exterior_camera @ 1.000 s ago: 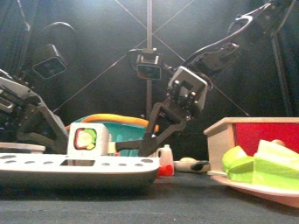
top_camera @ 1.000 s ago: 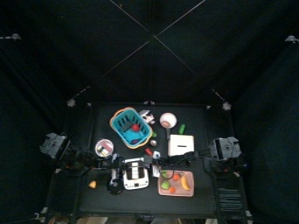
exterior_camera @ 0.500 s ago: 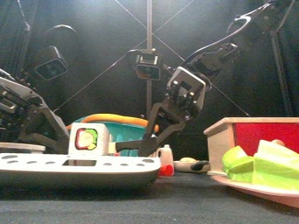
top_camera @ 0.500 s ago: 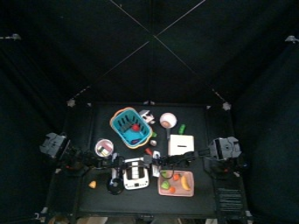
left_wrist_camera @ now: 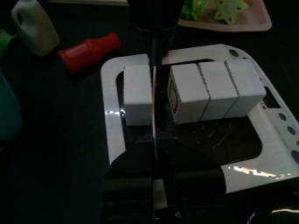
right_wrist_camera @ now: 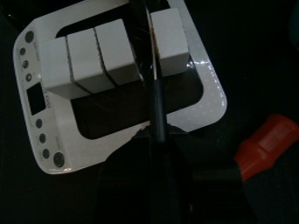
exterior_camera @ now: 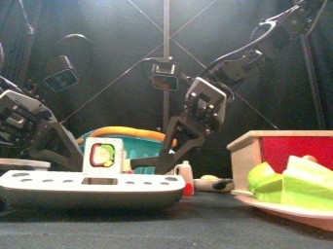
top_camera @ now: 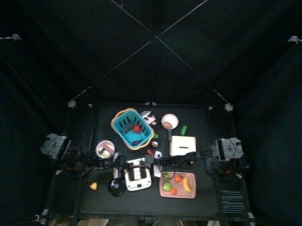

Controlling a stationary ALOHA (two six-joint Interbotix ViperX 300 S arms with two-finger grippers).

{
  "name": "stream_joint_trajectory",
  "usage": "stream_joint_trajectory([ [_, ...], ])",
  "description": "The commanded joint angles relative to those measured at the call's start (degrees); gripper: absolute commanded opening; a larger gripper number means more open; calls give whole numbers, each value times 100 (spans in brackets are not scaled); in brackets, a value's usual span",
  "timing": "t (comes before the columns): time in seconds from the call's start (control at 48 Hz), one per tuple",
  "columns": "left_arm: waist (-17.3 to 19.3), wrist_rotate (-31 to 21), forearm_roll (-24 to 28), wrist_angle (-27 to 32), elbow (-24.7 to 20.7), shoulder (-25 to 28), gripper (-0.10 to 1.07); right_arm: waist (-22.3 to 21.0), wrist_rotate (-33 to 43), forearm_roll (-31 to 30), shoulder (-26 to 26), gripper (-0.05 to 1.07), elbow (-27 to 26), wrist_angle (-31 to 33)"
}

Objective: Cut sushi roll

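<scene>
Left wrist view: my left gripper [left_wrist_camera: 153, 131] pinches knife [left_wrist_camera: 152, 87] in roll [left_wrist_camera: 193, 87] gap at 12, roll prob stiff, light; right jaws can't tell.

The tabletop [top_camera: 195, 119] sits small in the middle, ringed by black curtains. A white tray [top_camera: 137, 175] lies near the front edge, with the left arm [top_camera: 73, 155] coming in from the left edge and the right arm [top_camera: 213, 154] from the right edge, both reaching toward it. A blue basket [top_camera: 129, 128] stands near the middle, a white box [top_camera: 182, 146] beside it toward the right, a pink plate [top_camera: 178, 184] of green food at the front right. The tools are too small to make out
</scene>
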Motion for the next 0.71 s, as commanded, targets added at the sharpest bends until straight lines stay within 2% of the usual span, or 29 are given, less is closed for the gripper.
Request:
stream_joint_trajectory([
  [0.0, 35, 18, 9, -44, -149, -290, 38, -53, -9, 0, -404, 42, -255, -9],
  [0.25, 9, 9, 53, 44, -79, -747, 38, -26, -18, 0, -642, 42, -255, 97],
  [0.479, 0, 18, 167, 105, -70, -861, 38, -9, -26, -53, -773, 42, -246, 123],
  [0.688, -264, -26, 448, 105, -105, -932, 38, 114, 0, -193, -879, 42, -237, 176],
])
